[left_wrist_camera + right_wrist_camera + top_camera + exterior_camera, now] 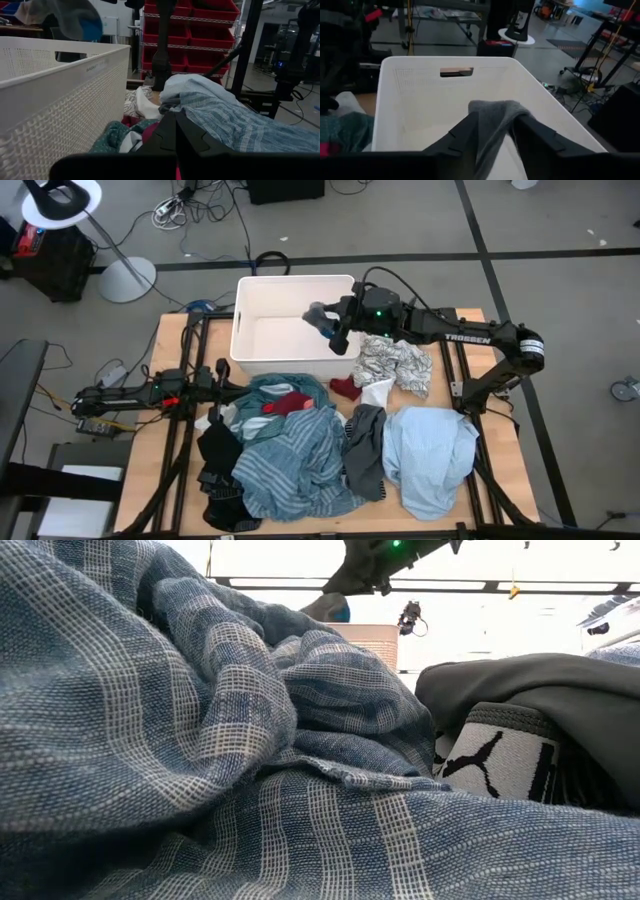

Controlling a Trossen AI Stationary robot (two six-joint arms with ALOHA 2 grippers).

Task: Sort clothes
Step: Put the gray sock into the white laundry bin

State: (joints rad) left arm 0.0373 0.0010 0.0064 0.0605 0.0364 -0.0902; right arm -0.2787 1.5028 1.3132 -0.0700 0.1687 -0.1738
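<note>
Tub [262, 345]: white, far on the bench [500, 470], bare inside.
Right end effector [496, 131]: over the tub, letting go of a grey sock [495, 117].
Left end effector [172, 142]: fingers together, low beside the tub.
Clothes [300, 450]: heaped near the tub.
Room: red bins [200, 22].

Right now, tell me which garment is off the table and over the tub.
The grey garment, hanging from the opening right gripper above the white tub. Every other garment, like the blue-striped shirt, lies on the table.

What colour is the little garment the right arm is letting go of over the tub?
Grey with a blue end; the high view shows both colours.
</note>
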